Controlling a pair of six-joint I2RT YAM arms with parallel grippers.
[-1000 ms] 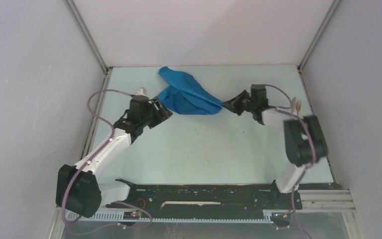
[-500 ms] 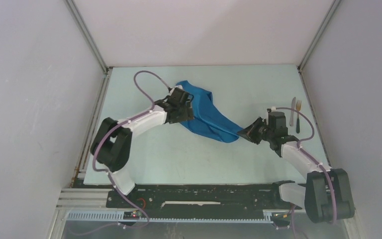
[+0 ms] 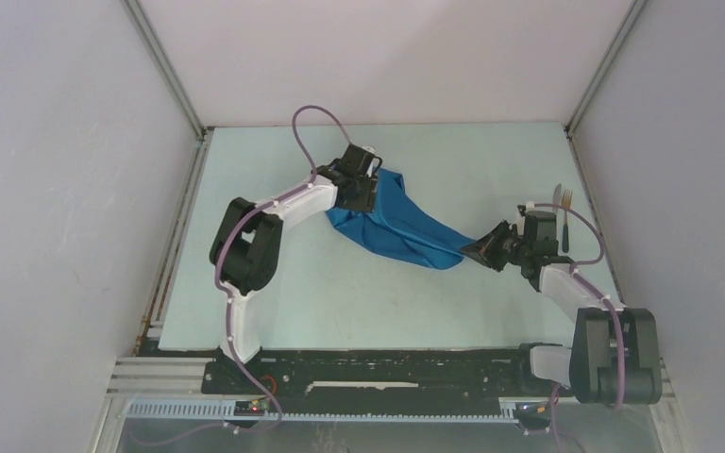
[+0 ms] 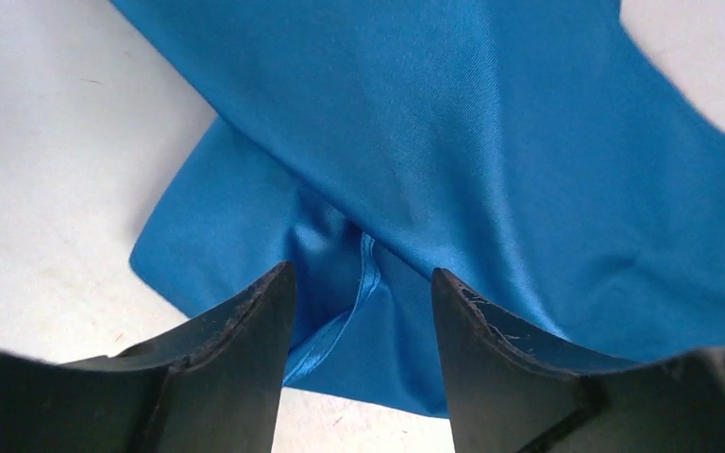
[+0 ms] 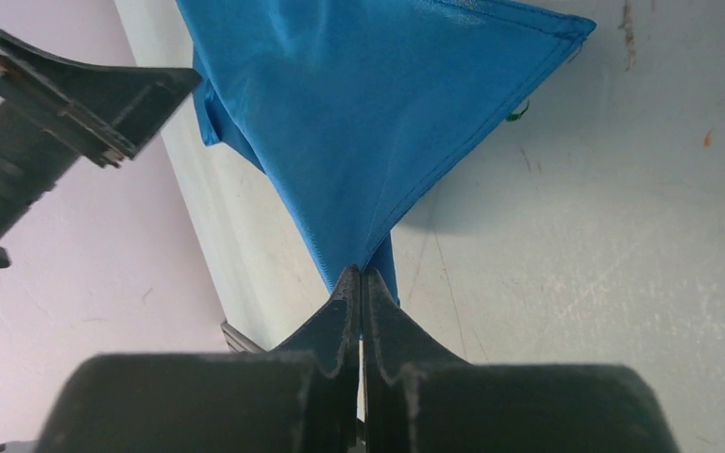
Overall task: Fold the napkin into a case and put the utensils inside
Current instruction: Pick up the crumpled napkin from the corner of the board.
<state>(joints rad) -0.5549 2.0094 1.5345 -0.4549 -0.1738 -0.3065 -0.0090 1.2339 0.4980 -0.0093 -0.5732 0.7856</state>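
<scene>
The blue napkin (image 3: 398,225) lies bunched and stretched in a diagonal across the table's middle. My left gripper (image 3: 366,192) is at its far-left end. In the left wrist view the left gripper (image 4: 362,288) is open, with a hemmed fold of the napkin (image 4: 453,142) between and beyond the fingertips. My right gripper (image 3: 480,250) is shut on the napkin's near-right corner; the right wrist view shows this gripper (image 5: 360,276) pinching the tip of the cloth (image 5: 368,123). The knife (image 3: 556,197) and the dark-handled fork (image 3: 566,215) lie side by side at the far right.
Grey walls enclose the table on three sides. The right wall is close behind the utensils. A black rail (image 3: 387,368) with the arm bases runs along the near edge. The left arm (image 5: 47,123) shows in the right wrist view.
Both arms swung right. The right gripper pulled the napkin's corner right and nearer me. The left gripper moved right and farther along the cloth's other end.
</scene>
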